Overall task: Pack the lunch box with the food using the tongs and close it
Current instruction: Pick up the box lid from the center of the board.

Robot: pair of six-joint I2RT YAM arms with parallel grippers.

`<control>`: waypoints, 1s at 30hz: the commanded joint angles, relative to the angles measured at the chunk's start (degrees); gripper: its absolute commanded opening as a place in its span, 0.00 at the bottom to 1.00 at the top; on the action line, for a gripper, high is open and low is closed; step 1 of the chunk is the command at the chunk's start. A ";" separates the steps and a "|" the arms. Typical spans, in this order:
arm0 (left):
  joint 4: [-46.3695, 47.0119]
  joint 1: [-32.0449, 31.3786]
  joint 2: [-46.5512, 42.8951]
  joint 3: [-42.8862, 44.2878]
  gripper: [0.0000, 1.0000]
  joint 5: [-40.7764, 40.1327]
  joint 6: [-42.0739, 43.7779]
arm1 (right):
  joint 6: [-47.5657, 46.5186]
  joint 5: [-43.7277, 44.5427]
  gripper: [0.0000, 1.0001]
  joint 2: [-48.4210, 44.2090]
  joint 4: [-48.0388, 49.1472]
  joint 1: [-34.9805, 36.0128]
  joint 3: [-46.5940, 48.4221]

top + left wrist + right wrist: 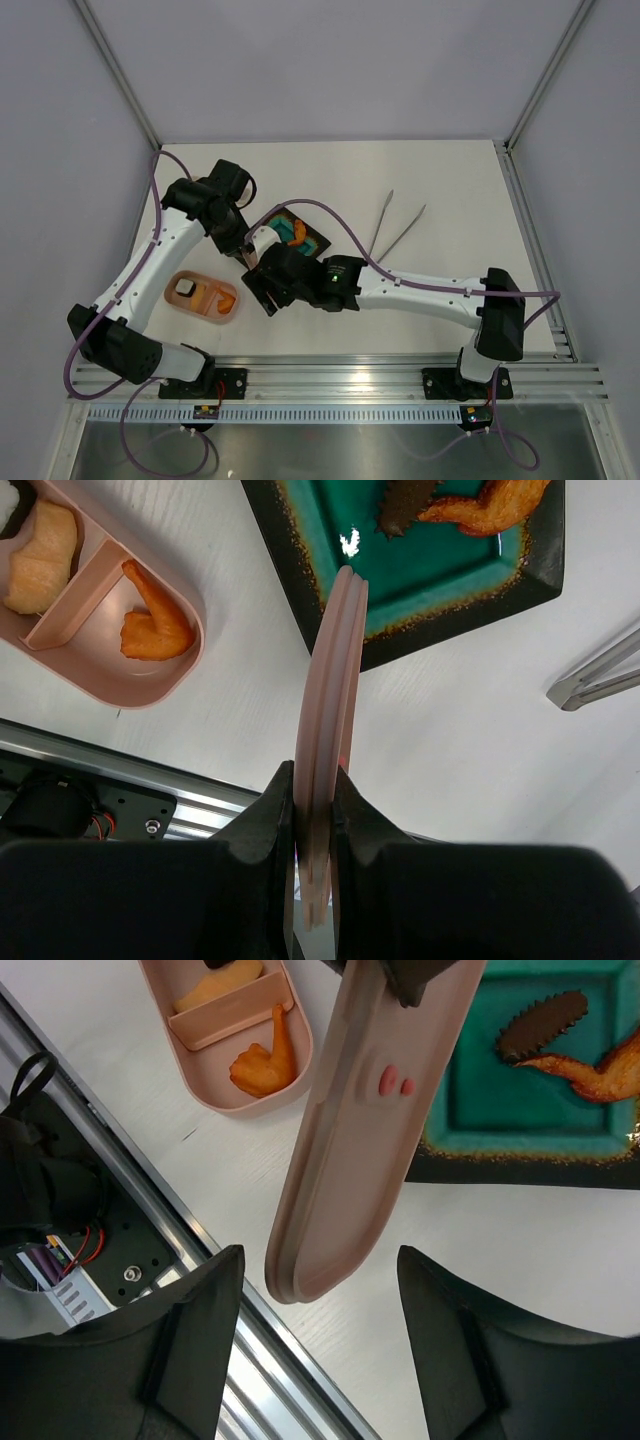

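The pink lunch box (203, 297) lies open at the front left, an orange shrimp-like piece (155, 630) and a pale piece (40, 545) in its compartments. My left gripper (313, 780) is shut on the box's lid (335, 680), held edge-on above the table. My right gripper (320, 1255) stands open, a finger on either side of the lid's (370, 1130) lower end with gaps on both sides. More food, a brown oval (545, 1025) and an orange piece (600, 1070), rests on the dark tray (520, 1165). The tongs (395, 228) lie on the table, behind and to the right.
The dark tray with teal centre (318, 240) sits just behind both grippers. The aluminium rail (330, 375) runs along the table's front edge, close under the right gripper. Grey walls enclose the table on three sides.
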 commanded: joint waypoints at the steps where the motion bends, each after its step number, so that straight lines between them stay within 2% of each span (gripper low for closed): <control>1: 0.70 -0.18 -0.07 1.78 0.00 0.85 -1.08 | -0.54 3.13 0.69 1.95 0.94 1.03 4.09; 2: 0.62 -0.18 0.01 1.69 0.00 0.85 -1.08 | -0.28 3.75 0.66 2.82 0.33 1.30 5.05; 7: 0.88 -0.18 -0.34 1.78 0.00 0.94 -0.30 | 2.00 8.66 0.32 3.36 -1.00 1.30 5.76; 8: 1.14 -0.18 -0.43 1.86 0.00 1.29 0.84 | 2.35 9.29 0.16 2.75 -0.82 1.39 5.06; 9: 1.84 -0.18 -0.43 1.86 0.00 1.72 1.63 | 3.05 9.81 0.08 2.40 -0.47 1.30 4.62; 11: 2.81 -0.18 -0.60 1.78 0.00 2.95 3.74 | 3.50 10.52 0.00 1.61 0.23 1.39 2.96; 14: 5.70 -0.09 -1.48 0.72 0.13 6.54 6.11 | 4.29 10.26 0.00 0.20 1.99 1.30 0.93; 15: 7.89 -0.18 -2.09 -0.41 0.21 7.26 6.73 | 4.55 10.08 0.00 -0.06 2.34 1.30 0.67; 16: 9.30 -0.09 -2.88 -1.12 0.55 8.48 7.26 | 4.64 9.82 0.00 -0.15 2.34 1.30 0.49; 17: 10.88 -0.18 -4.98 -1.82 0.82 11.19 8.83 | 4.82 9.73 0.00 -0.24 2.34 1.30 0.14; 18: 14.73 -0.09 -6.21 -2.79 0.99 12.70 9.46 | 4.99 9.64 0.00 -0.33 2.43 1.30 -0.04; 22: 20.21 -0.09 -10.53 -4.39 0.99 15.88 12.53 | 5.43 9.38 0.00 -0.24 2.34 1.21 -0.74; 27: 16.97 -0.01 -11.50 -0.25 0.99 12.81 15.61 | 6.22 8.95 0.00 -1.21 1.38 0.34 -1.79; 30: 16.87 -0.09 -12.73 -0.68 0.99 10.52 16.23 | 8.06 5.35 0.00 -4.45 2.60 -3.52 -5.04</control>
